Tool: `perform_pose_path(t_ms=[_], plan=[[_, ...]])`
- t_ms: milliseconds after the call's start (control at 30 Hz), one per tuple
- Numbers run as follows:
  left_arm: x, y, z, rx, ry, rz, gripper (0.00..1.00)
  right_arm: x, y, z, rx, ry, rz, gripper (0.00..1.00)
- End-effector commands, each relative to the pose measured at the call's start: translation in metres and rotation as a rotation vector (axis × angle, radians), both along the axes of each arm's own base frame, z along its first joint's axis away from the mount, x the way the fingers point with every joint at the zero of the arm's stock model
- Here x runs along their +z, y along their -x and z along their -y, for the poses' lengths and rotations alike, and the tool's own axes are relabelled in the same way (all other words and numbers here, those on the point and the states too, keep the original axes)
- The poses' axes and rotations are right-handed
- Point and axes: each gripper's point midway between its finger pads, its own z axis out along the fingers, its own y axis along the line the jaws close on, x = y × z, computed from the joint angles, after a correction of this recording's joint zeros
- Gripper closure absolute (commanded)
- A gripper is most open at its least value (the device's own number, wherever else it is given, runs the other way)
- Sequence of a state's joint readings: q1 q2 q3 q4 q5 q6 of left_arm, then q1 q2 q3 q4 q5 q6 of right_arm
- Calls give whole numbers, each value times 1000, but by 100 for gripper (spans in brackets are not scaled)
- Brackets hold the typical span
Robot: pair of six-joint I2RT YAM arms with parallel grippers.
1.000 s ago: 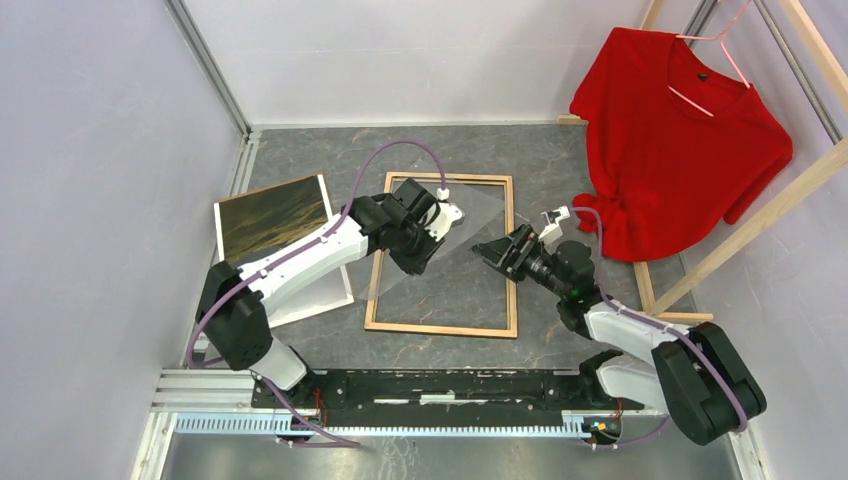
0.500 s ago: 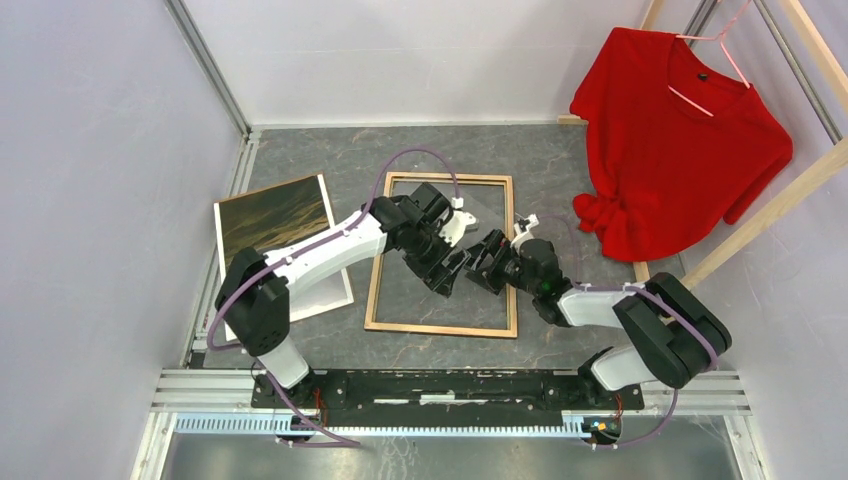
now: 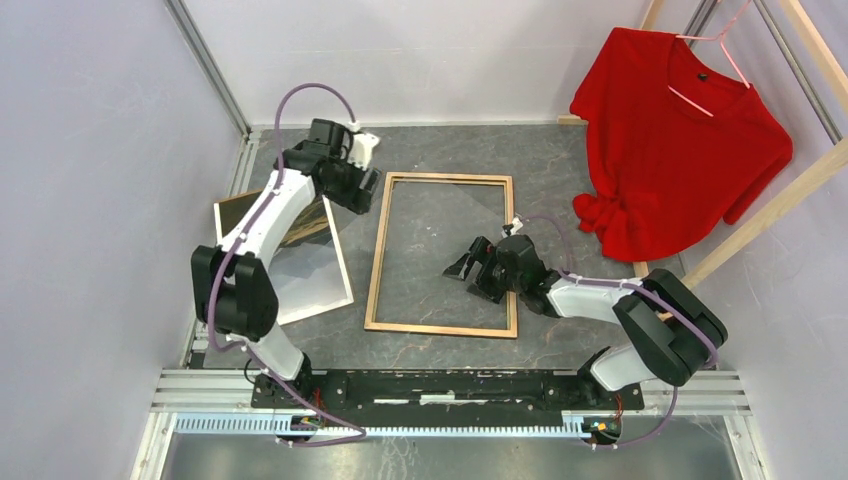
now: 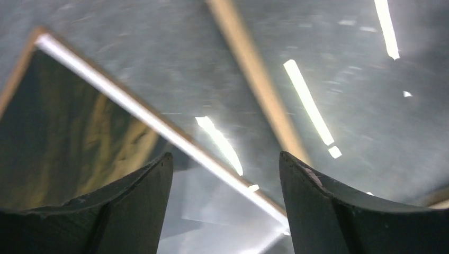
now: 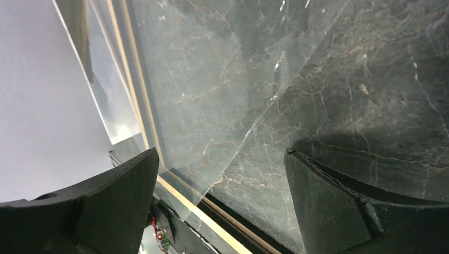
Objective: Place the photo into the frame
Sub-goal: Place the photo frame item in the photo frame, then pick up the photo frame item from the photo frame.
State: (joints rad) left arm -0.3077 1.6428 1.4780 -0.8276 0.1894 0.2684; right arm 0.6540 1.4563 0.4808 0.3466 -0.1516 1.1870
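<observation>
The frame (image 3: pixel 377 270) lies flat mid-table with its light wood back up; its rail also shows blurred in the left wrist view (image 4: pixel 254 79) and in the right wrist view (image 5: pixel 196 211). A clear sheet (image 5: pixel 212 79) rests over the frame opening. The photo (image 3: pixel 305 275) lies left of the frame, dark sky at the far end, partly under the left arm. My left gripper (image 3: pixel 362 195) hangs open above the photo's far right corner (image 4: pixel 63 137), nothing between its fingers (image 4: pixel 225 156). My right gripper (image 3: pixel 455 270) is open and low inside the frame (image 5: pixel 222 153).
A red shirt (image 3: pixel 680 140) hangs on a wooden rack (image 3: pixel 745 215) at the right. Grey walls close in the back and left side. The arms' mounting rail (image 3: pixel 450 385) runs along the near edge.
My left gripper let go of the clear sheet, opened, and swung from the frame to the photo's far corner. The right gripper moved down into the frame.
</observation>
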Motion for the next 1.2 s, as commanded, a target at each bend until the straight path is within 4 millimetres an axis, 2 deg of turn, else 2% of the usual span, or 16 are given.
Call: perform_pose_path(t_ms=[0,67,167,333,433,567,800,967,1167], plan=[[-30,-48,-57,44,-196,120,22,1,-6,0,-6,72,17,4],[-46,-60,-72,80,-252,146,25,-2,-6,-1,-5,86,19,5],[-58,-78,-85,131,-304,201,30,-11,-3,-1,-24,94,-12,6],[-76,-106,-97,207,-373,250,36,-16,0,-11,-37,24,-34,6],[-83,-113,-99,218,-391,248,37,-19,2,-13,-55,0,-45,6],[-101,-106,-98,204,-393,205,37,-20,2,-12,-81,-24,-50,8],[-126,-79,-89,145,-370,125,39,-18,3,-20,-122,-156,-59,10],[-134,-62,-84,105,-371,85,39,-5,-2,-27,-165,-332,-44,11],[-129,-41,-78,64,-349,68,39,15,-13,-32,-136,-354,78,16]])
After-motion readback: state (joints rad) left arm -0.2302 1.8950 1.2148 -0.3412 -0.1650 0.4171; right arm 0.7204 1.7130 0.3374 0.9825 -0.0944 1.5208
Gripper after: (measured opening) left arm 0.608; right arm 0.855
